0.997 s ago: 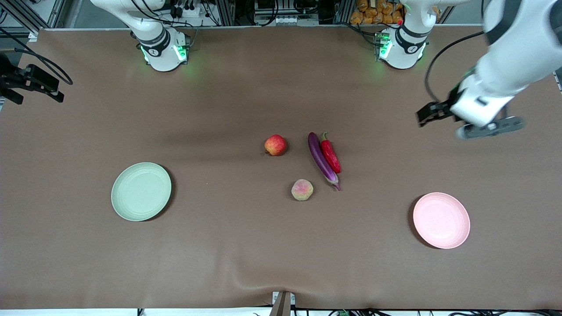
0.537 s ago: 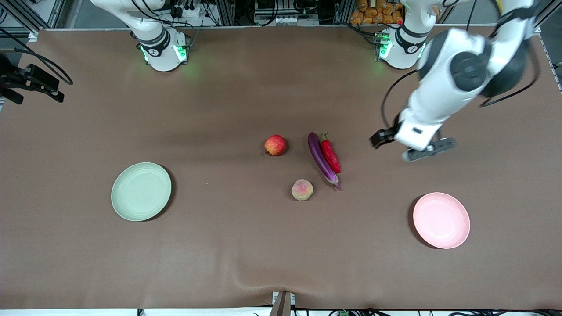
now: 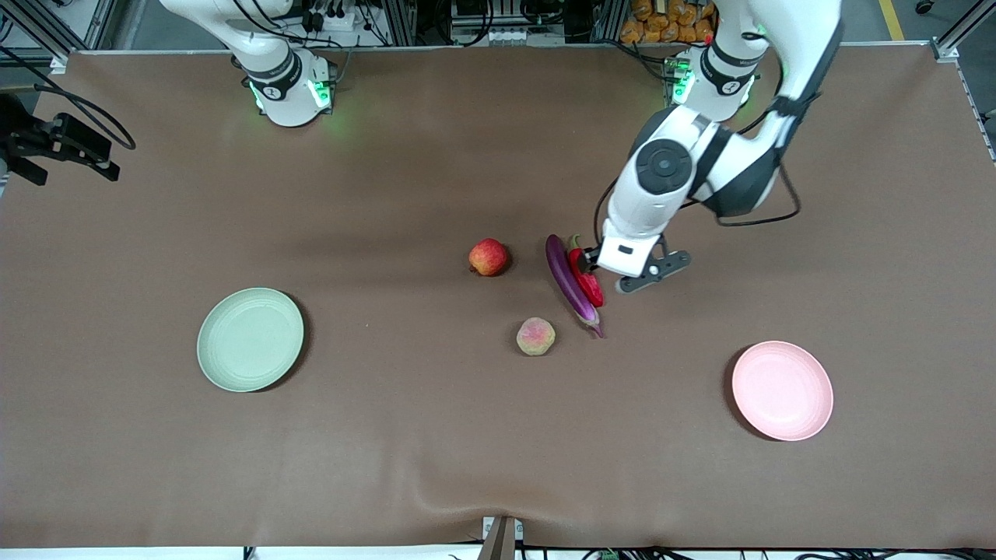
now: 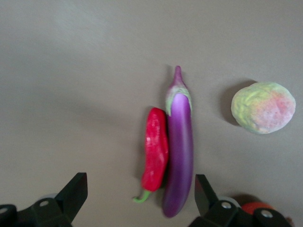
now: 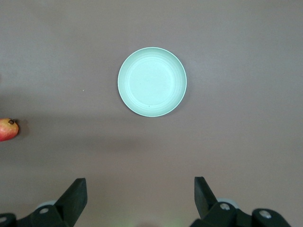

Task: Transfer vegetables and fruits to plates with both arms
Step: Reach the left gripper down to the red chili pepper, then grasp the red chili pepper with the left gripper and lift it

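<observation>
Left end effector (image 4: 137, 201) hangs wide open, empty, over chili pepper (image 4: 155, 152) beside eggplant (image 4: 179, 151).

Brown table (image 3: 436, 451), apple (image 3: 489, 257), peach (image 3: 536, 336), eggplant (image 3: 566, 281) touching chili pepper (image 3: 588, 283), green plate (image 3: 250, 339), pink plate (image 3: 782, 390)

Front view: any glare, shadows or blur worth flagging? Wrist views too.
Front view: sharp; green base lights tint the table, a soft shadow band runs past the apple. Left wrist view: eggplant and chili pepper show mild sheen, peach casts a small shadow, the open left gripper looks soft-edged. Right wrist view: even light on the green plate, open right gripper over bare table.
</observation>
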Controlling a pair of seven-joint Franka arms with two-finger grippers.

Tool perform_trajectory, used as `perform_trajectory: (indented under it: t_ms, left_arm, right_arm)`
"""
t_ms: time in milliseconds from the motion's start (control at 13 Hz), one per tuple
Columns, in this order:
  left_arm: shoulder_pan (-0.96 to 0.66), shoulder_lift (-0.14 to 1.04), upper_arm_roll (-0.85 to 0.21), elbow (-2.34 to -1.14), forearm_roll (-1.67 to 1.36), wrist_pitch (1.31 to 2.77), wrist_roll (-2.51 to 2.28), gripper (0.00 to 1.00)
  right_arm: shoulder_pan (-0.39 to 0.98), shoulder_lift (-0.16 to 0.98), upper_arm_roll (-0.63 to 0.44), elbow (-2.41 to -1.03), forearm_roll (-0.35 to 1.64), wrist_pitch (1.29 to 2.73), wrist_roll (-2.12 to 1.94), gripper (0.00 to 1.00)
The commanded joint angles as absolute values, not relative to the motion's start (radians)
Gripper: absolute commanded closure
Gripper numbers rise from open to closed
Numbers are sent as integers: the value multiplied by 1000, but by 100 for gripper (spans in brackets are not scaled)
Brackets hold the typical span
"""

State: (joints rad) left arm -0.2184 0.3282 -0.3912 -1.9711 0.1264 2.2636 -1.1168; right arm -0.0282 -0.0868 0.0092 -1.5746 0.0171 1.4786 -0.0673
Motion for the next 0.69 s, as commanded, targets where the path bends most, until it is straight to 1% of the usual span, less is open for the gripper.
perform_trajectory:
  t_ms: [0,230,307,613]
  left_arm:
    - [-235,359,-390,-2031,178,2380,-1212,4]
    - [-252,431,-390,-2036,286,2440,-1342,16]
    - [-252,449,-391,-2036,323,2451,-1392,18]
    - [-265,494,-391,-2037,371,2453,-1443,18]
  right_arm:
    - [-21,-103,6,-1578,21,1480,-71,0]
    - [-21,-103,6,-1578,23,1480,-69,0]
    - [-21,-103,6,-1578,23,1480,-69,0]
    - [-21,-103,5,-1578,23,1480,-69,0]
